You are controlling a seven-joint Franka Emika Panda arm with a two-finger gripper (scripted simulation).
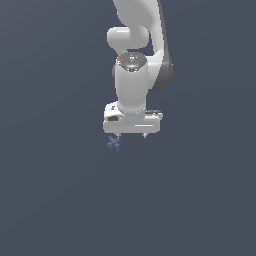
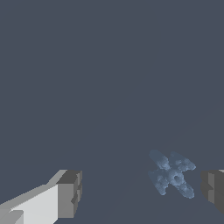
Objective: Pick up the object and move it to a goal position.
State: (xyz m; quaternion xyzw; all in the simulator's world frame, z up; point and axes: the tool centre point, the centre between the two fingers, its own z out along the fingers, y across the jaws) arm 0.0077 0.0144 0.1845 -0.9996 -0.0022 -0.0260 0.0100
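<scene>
White gripper (image 1: 132,135) with jaws spread wide, poised over small dull steel-blue spiky star-shaped object (image 2: 171,173), nearer one dark finger pad (image 2: 213,189), apparently untouched.

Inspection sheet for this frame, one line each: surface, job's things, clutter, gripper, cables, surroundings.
Surface: plain dark grey-blue ground, uniform, no markings seen.
Job's things: small blue spiky object, lying between the fingers but close to one of them, not centred; in the exterior view it sits just below the gripper, toward that view's left. No goal marker seen.
Clutter: nothing seen.
Gripper: white gripper pointing down over the object, jaws wide open; dark finger pads on either side of the object, not touching it as far as the wrist view shows.
Cables: nothing seen.
Surroundings: nothing seen beyond the white arm.
</scene>
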